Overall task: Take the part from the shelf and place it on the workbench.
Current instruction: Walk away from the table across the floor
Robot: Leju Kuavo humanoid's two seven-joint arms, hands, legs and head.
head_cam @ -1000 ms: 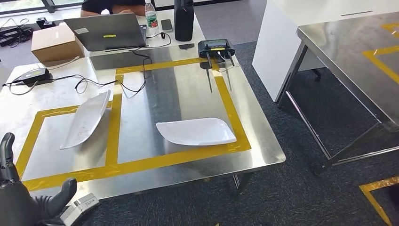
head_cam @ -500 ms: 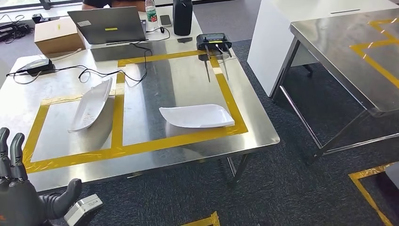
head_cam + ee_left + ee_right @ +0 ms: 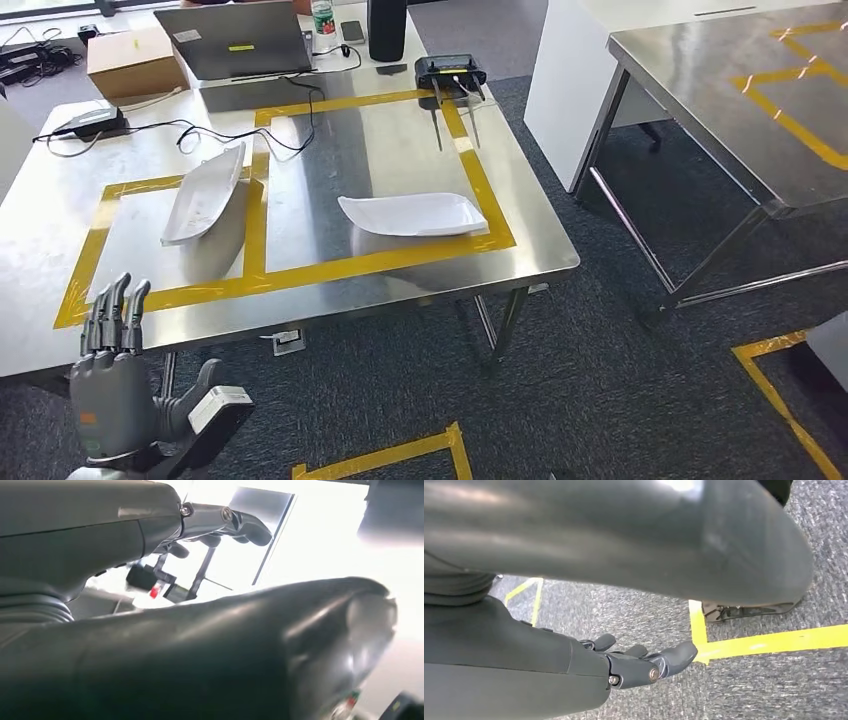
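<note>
Nearest, the left hand [image 3: 118,400] is raised at the lower left of the head view, fingers straight and apart, thumb out, holding nothing; it hangs over dark grey carpet [image 3: 600,400] crossed by strips of yellow floor tape [image 3: 385,458]. The right hand [image 3: 644,662] hangs over the same carpet, its fingers loosely extended and empty. Beyond the left hand stands the steel workbench [image 3: 545,262], marked with yellow tape into two boxes. Two white parts lie on it: a tilted white part [image 3: 205,193] in the left box, a flat white part [image 3: 414,214] in the right box. Farther back sit one router [image 3: 450,72], one laptop [image 3: 240,40], one cardboard box [image 3: 138,62], one bottle [image 3: 321,17] and one dark cylinder [image 3: 386,28]. A second steel table [image 3: 720,95] stands to the right.
</note>
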